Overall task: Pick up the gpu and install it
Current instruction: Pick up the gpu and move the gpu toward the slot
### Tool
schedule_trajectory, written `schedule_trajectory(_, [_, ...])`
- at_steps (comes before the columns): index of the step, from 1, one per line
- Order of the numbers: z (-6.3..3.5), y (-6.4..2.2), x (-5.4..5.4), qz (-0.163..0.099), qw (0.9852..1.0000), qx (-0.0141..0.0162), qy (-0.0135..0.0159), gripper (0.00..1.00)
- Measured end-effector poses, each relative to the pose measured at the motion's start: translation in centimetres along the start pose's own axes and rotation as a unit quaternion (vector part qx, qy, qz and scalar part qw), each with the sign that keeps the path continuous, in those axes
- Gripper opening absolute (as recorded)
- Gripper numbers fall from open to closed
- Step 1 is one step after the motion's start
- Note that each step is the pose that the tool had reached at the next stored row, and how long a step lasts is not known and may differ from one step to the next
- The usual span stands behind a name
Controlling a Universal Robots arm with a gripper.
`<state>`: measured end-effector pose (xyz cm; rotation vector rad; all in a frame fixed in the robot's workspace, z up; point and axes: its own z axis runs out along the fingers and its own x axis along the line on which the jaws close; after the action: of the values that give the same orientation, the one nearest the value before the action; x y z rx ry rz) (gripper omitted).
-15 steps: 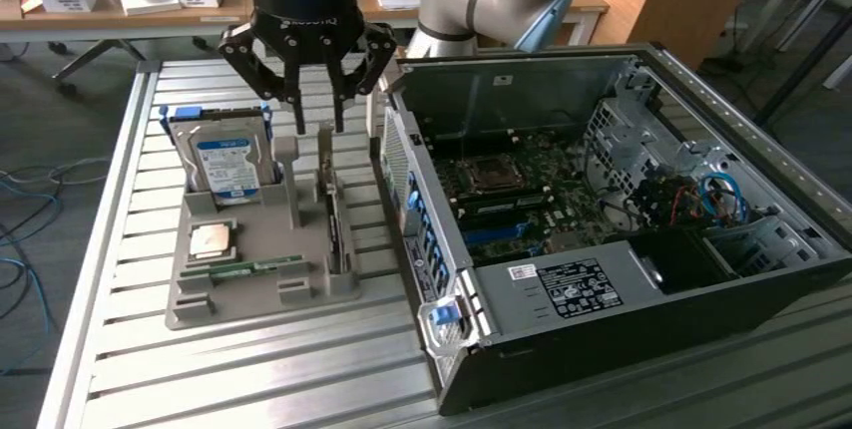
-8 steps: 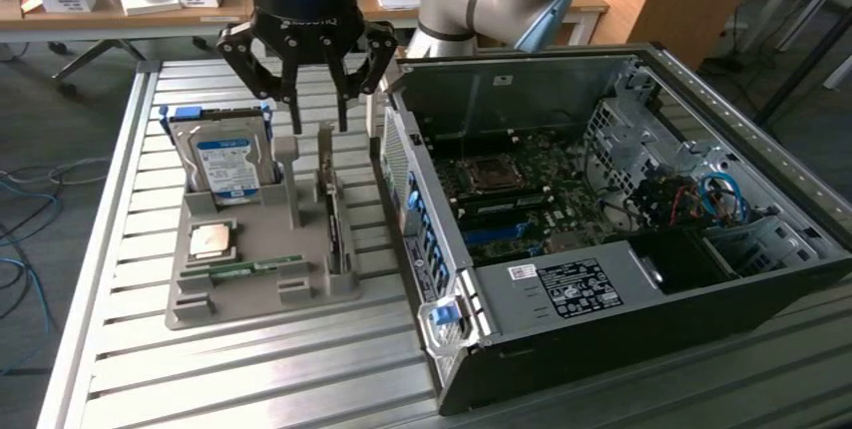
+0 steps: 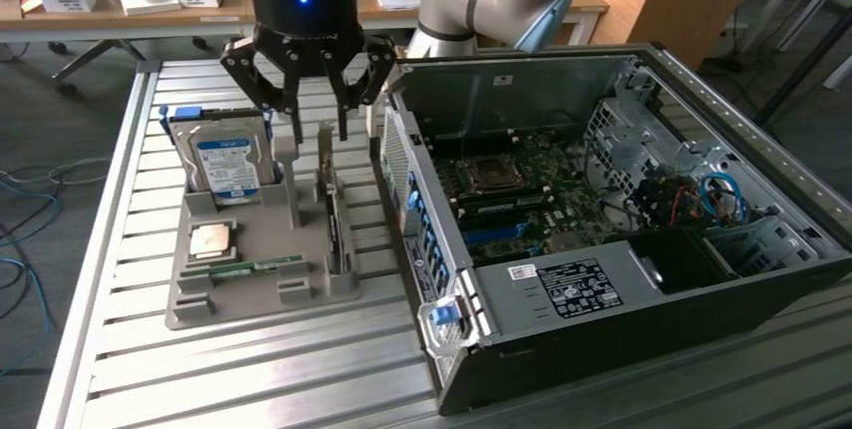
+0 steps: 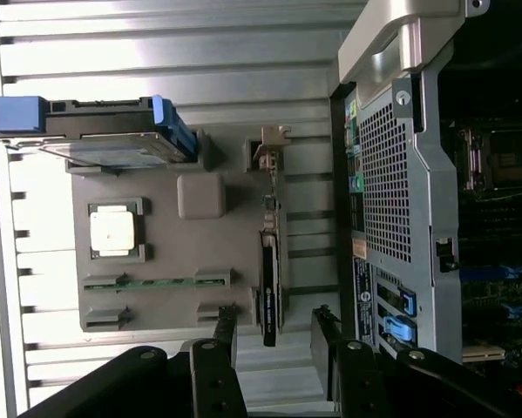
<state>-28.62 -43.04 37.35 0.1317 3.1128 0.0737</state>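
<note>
Above grey tray (image 3: 246, 297), tool (image 3: 317, 132) part open, holding nothing, over gpu (image 3: 330, 221) standing on edge.

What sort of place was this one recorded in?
Probably a robotics lab or workshop: a slatted metal workbench carries an open desktop computer case and a grey parts fixture holding a hard drive, with cluttered desks behind.

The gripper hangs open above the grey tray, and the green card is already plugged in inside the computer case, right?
Not quite. The gpu isn't inside the computer case; it stands on edge in the grey tray, as the wrist view shows. The gripper does hang open above the tray.
</note>
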Motion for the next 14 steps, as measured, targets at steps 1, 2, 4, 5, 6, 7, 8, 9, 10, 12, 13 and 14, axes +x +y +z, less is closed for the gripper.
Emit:
schedule_trajectory(1, [0.18, -0.01, 0.0, 0.0, 1.0, -0.0002, 0.0, 0.47])
schedule_trajectory(2, [0.36, -0.02, 0.0, 0.0, 1.0, -0.0003, 0.0001, 0.47])
schedule_trajectory(4, [0.71, -0.04, 0.0, 0.0, 1.0, -0.0006, 0.0001, 0.47])
schedule_trajectory(5, [0.89, -0.05, 0.0, 0.0, 1.0, -0.0007, 0.0001, 0.47])
schedule_trajectory(6, [1.07, -0.05, 0.0, 0.0, 1.0, -0.0008, 0.0001, 0.47])
schedule_trajectory(7, [1.24, -0.06, 0.0, 0.0, 1.0, -0.0011, 0.0001, 0.47])
schedule_trajectory(8, [1.4, -0.07, 0.0, 0.0, 1.0, -0.0013, 0.0001, 0.47])
schedule_trajectory(9, [1.56, -0.08, 0.0, 0.0, 1.0, -0.0016, 0.0001, 0.47])
schedule_trajectory(10, [1.71, -0.08, 0.0, 0.0, 1.0, -0.0018, 0.0002, 0.47])
schedule_trajectory(12, [2.03, -0.1, 0.0, 0.0, 1.0, -0.0023, 0.0002, 0.47])
schedule_trajectory(13, [2.18, -0.11, 0.0, 0.0, 1.0, -0.0024, 0.0002, 0.47])
schedule_trajectory(14, [2.31, -0.11, 0.1, 0.0, 1.0, -0.0025, 0.0002, 0.47])
